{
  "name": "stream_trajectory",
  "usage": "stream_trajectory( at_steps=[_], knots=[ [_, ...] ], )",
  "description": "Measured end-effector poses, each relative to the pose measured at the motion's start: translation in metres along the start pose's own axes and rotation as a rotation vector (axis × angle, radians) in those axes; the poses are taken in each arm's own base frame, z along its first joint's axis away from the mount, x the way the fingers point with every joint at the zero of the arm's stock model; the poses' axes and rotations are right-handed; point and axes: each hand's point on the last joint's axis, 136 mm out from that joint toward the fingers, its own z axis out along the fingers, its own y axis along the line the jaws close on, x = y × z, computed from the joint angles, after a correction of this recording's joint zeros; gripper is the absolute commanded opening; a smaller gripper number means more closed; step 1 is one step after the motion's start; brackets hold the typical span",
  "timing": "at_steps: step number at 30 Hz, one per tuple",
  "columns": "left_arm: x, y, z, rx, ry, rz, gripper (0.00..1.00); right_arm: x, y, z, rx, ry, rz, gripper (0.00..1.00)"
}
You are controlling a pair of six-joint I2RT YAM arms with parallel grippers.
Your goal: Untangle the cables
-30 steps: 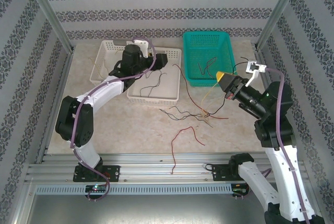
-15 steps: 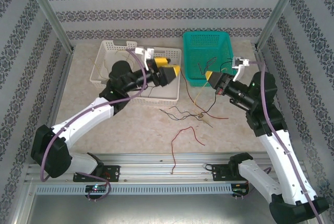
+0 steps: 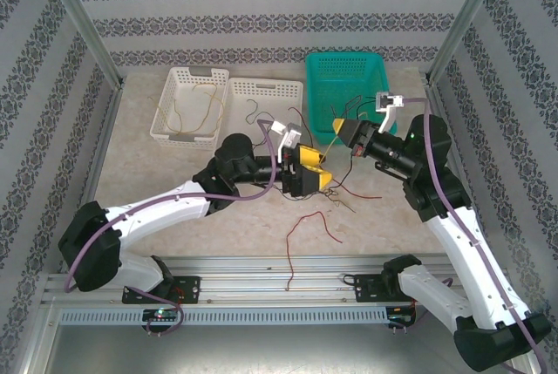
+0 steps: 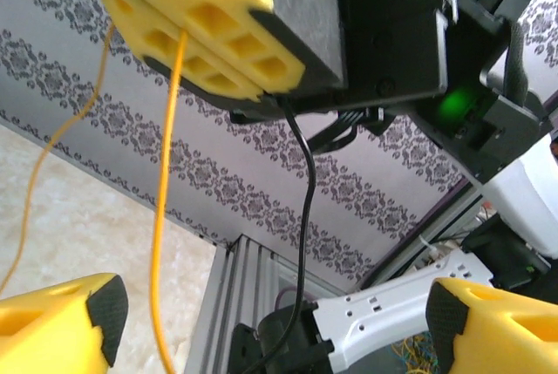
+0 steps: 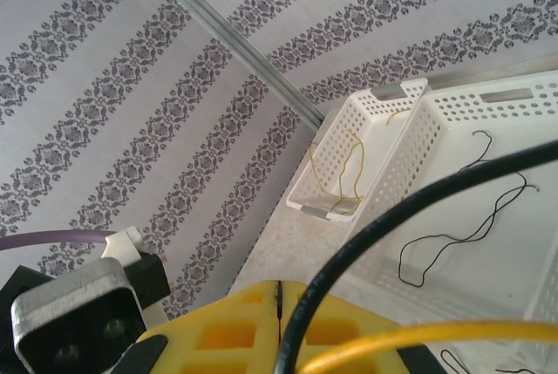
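Note:
The cables lie tangled (image 3: 342, 193) on the table's middle. A yellow strand and a black one rise from the tangle to my right gripper (image 3: 338, 125), which is shut on them in front of the green basket. In the right wrist view its pads (image 5: 279, 297) are pressed together, and the black cable (image 5: 392, 217) and the yellow cable (image 5: 436, 335) run across them. My left gripper (image 3: 316, 170) is open at the hanging strands. In the left wrist view the yellow strand (image 4: 166, 217) and the black strand (image 4: 303, 191) hang between its spread fingers (image 4: 61, 326).
A loose red cable (image 3: 311, 221) lies near the front edge. At the back stand a white basket (image 3: 199, 71) holding a yellow cable, a second white basket (image 3: 266, 85) with a black cable, and the green basket (image 3: 344, 55) with a dark cable.
My left arm swung out of the white basket to the table's middle, at the hanging strands. My right gripper moved slightly left, still holding the yellow and black cables.

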Motion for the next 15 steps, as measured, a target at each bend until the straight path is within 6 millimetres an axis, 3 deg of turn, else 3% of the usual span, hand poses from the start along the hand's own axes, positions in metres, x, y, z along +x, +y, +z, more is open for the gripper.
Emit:
stream_trajectory(
  at_steps=[3, 8, 15],
  knots=[
    [0.005, 0.004, 0.005, -0.012, 0.023, 0.013, 0.59, 0.003, 0.002, 0.002, -0.007, 0.011, 0.001, 0.0],
    [0.011, 0.011, 0.007, -0.039, 0.043, 0.026, 0.0, 0.006, 0.005, 0.003, -0.016, 0.02, -0.001, 0.0],
    [0.007, 0.019, -0.001, -0.104, 0.037, 0.052, 0.0, 0.008, 0.002, 0.002, -0.006, 0.026, -0.003, 0.0]
  ],
)
